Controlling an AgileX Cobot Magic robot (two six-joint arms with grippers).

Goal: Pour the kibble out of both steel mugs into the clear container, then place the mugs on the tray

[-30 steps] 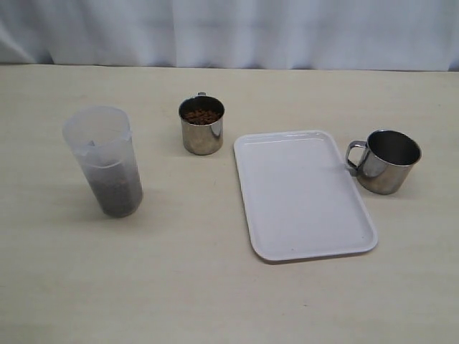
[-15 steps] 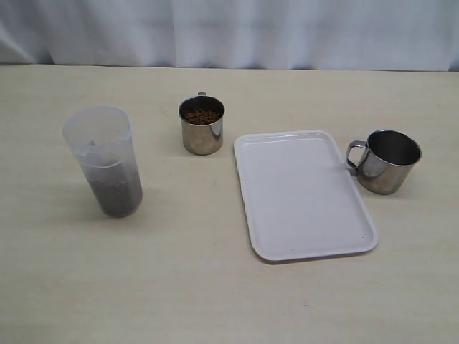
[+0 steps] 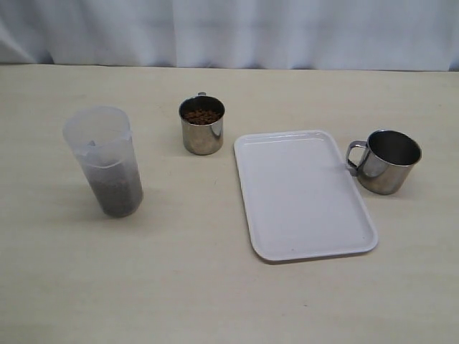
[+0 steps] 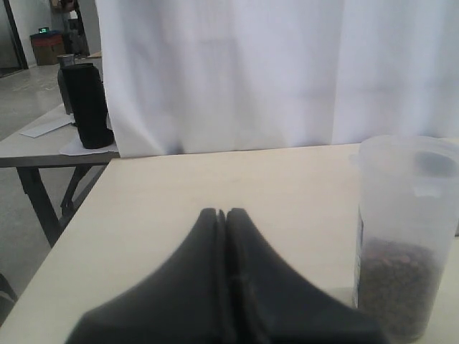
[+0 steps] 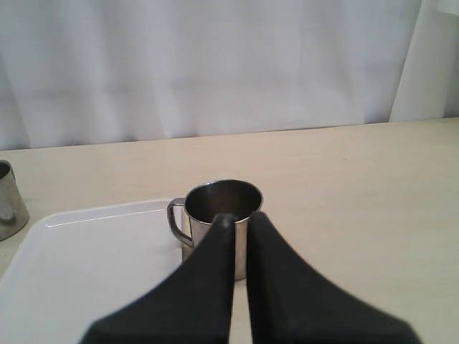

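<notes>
The clear container [image 3: 104, 161] stands at the left, kibble [image 3: 118, 193] filling its lower part. A steel mug [image 3: 201, 129] holding kibble [image 3: 201, 115] stands behind the tray's left corner. The white tray [image 3: 305, 193] lies bare in the middle. The wider steel mug [image 3: 387, 162] stands to its right, with no kibble showing inside and its handle toward the tray. Neither gripper shows in the exterior view. My left gripper [image 4: 226, 213] is shut on nothing, beside the container [image 4: 405, 236]. My right gripper [image 5: 240, 216] has only a narrow slit between its fingers and sits short of the wider mug [image 5: 222, 199].
A white curtain [image 3: 229, 32] hangs along the table's far edge. In the left wrist view a second table with a black object [image 4: 86, 107] stands beyond the table's side edge. The kibble mug [image 5: 8, 201] shows at the right wrist view's edge, past the tray [image 5: 86, 251].
</notes>
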